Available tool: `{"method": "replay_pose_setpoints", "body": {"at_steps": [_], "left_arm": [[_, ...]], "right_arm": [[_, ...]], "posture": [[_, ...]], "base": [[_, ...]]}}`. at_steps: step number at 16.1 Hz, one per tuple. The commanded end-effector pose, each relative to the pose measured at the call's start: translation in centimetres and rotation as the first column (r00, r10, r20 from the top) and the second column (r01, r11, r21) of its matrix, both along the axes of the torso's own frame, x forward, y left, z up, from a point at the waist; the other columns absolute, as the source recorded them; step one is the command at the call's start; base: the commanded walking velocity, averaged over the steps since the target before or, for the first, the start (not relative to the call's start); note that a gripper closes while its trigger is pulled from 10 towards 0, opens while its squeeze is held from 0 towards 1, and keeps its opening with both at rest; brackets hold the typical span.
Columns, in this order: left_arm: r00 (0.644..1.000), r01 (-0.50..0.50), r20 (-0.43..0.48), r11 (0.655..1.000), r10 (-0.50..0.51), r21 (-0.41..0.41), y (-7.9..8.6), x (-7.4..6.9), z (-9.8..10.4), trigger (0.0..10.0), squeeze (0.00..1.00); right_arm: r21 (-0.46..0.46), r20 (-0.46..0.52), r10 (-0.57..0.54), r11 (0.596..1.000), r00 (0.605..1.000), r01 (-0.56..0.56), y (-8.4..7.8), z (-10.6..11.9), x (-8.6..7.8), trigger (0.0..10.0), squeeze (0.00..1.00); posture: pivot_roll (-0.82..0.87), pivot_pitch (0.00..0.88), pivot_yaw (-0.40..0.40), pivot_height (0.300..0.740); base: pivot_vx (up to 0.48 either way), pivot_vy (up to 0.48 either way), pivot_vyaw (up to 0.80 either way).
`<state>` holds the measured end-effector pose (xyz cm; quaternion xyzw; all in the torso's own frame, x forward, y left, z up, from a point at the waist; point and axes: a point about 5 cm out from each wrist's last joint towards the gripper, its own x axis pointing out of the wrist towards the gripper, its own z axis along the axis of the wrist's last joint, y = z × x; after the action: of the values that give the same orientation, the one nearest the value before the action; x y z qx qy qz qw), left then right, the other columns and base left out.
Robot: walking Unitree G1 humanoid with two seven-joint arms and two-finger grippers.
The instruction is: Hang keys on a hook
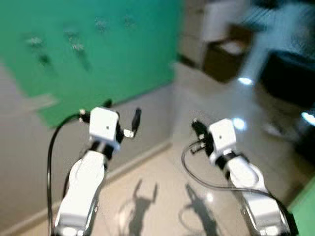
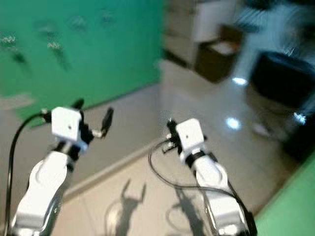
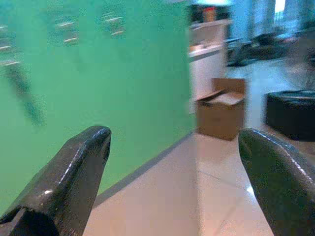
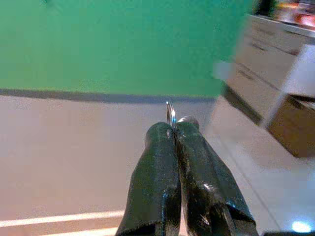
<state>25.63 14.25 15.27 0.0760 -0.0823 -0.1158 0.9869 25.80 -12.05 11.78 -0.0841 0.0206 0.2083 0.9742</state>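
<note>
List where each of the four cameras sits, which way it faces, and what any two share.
Left eye view: head camera, forward and down at the green wall, hooks and floor; both arms show, left hand open.
Right eye view: same head, same scene, shifted sideways; right hand.
Left wrist view: along the open fingers towards wall, hooks and cardboard box.
Right wrist view: along shut fingers pinching a key ring, facing wall.
Shared: green wall in all; the box in the left wrist and head views.

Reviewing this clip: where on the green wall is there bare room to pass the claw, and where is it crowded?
Bare: the green wall between the hooks and its corner edge, and below the hooks. Crowded: the upper hook row; dark things hang there, too blurred to identify. The right claw pinches a thin metal ring; the left claw is open.
</note>
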Motion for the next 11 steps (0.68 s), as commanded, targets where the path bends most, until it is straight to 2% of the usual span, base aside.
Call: {"method": "replay_pose_setpoints", "body": {"at_steps": [1,4,8,9,11], "left_arm": [[1.0,-0.027,0.005,1.0,0.027,0.015,0.79,-0.16,0.14,10.0,0.0],[0.999,-0.048,-0.015,0.999,0.048,0.023,1.28,-0.4,-0.35,10.0,0.0],[0.997,-0.061,-0.042,0.998,0.061,-0.004,1.64,-0.5,-0.71,10.0,0.0],[0.997,-0.066,-0.03,0.998,0.066,0.007,1.66,-0.47,-0.63,10.0,0.0],[0.998,-0.063,-0.025,0.998,0.063,0.013,1.47,-0.31,-0.58,10.0,0.0]], "right_arm": [[0.012,0.029,0.045,0.999,0.999,-0.045,0.94,0.65,0.13,10.0,0.0],[0.013,0.023,0.077,0.997,0.997,-0.077,1.19,0.44,-0.08,10.0,0.0],[0.024,0.018,0.083,0.996,0.996,-0.084,1.24,0.11,-0.46,10.0,0.0],[0.057,0.011,0.046,0.997,0.999,-0.047,0.96,0.03,-0.48,10.0,0.0],[0.063,0.014,0.001,0.998,1.0,-0.001,0.4,0.07,-0.38,10.0,0.0]], "posture": [[-0.04,0.051,-0.019,0.74],[-0.04,0.052,-0.023,0.74],[-0.04,0.061,-0.014,0.74],[-0.04,0.062,-0.007,0.74],[-0.05,0.06,0.001,0.74]], "base": [[0.39,0.0,0.8],[0.351,0.0,0.8],[0.0,0.0,0.8],[0.0,0.0,0.0],[0.0,-0.157,0.0]]}}
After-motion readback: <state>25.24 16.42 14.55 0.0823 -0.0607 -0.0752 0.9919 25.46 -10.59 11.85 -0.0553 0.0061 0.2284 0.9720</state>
